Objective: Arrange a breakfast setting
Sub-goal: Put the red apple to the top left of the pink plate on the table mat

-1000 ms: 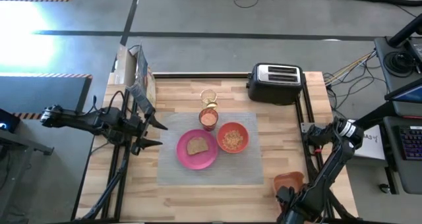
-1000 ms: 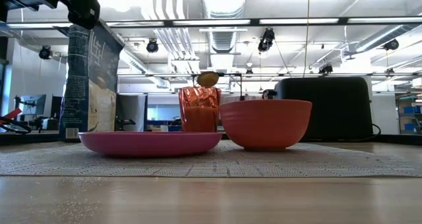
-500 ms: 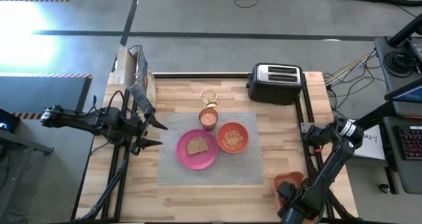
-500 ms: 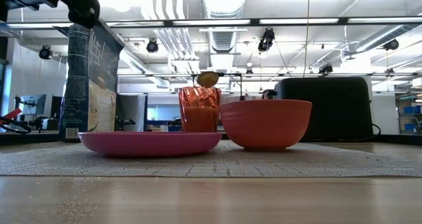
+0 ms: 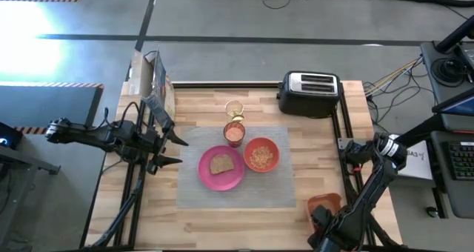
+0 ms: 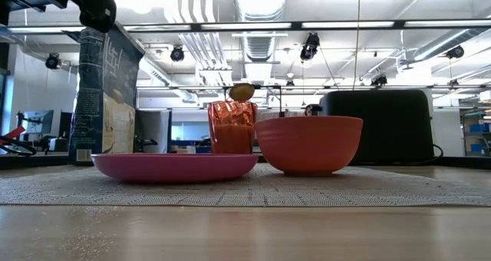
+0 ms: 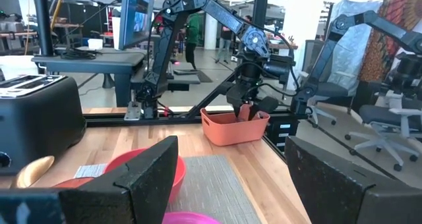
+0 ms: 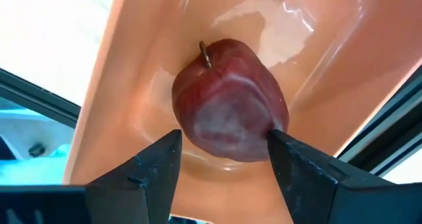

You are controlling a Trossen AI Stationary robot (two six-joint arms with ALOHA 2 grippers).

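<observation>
1. My right gripper (image 8: 224,161) points down into the orange tray (image 5: 324,204) at the table's (image 5: 318,156) front right corner.
2. Its fingers sit on both sides of the red apple (image 8: 229,100), lying in the tray. I cannot tell if they squeeze it.
3. My left gripper (image 5: 172,150) waits, open and empty, at the table's left edge, beside the pink plate (image 5: 221,168) with toast (image 5: 221,164).

toast (image 5: 220,164) hidden in low view, orange tray (image 5: 324,204) partly under right arm
</observation>
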